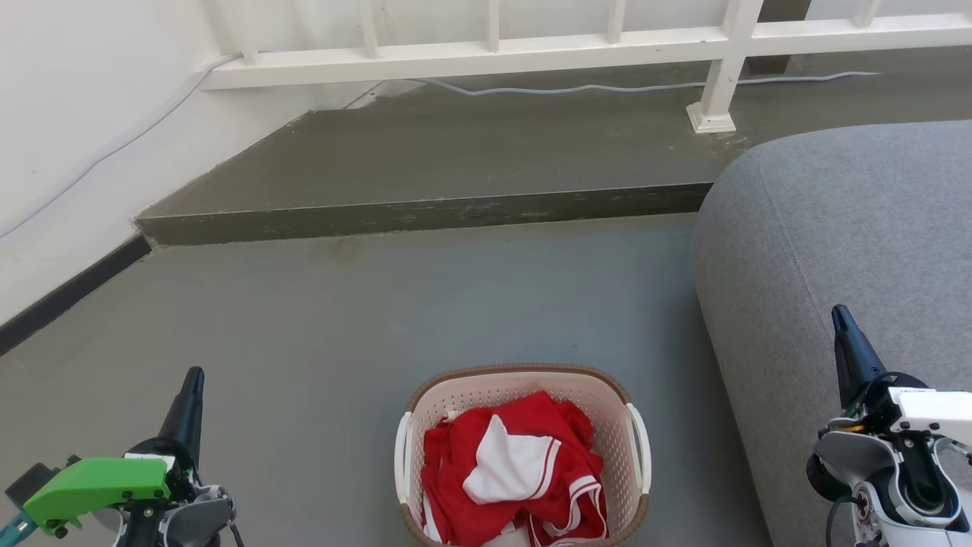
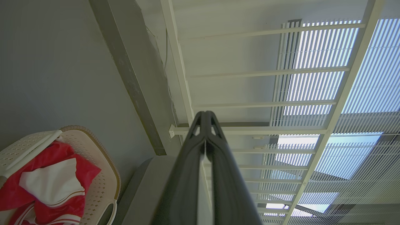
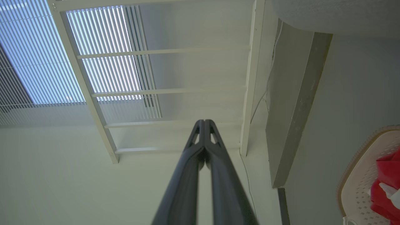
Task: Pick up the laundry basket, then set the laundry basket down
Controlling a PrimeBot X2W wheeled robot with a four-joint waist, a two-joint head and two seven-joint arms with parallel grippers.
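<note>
Rightward, grey sofa (image 1: 835, 251) — near laundry basket (image 1: 524, 389)

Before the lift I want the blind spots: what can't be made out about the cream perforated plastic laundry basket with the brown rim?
1. Head view: the near end of the cream-white perforated plastic laundry basket is cut off by the bottom edge.
2. Head view: its floor is hidden under crumpled red and white clothes.
3. Right wrist view: most of it lies beyond the right edge.

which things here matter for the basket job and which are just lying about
For the job:
laundry basket
left gripper
right gripper

Just about:
red and white clothes in the basket
grey sofa
white railing
cable
</note>
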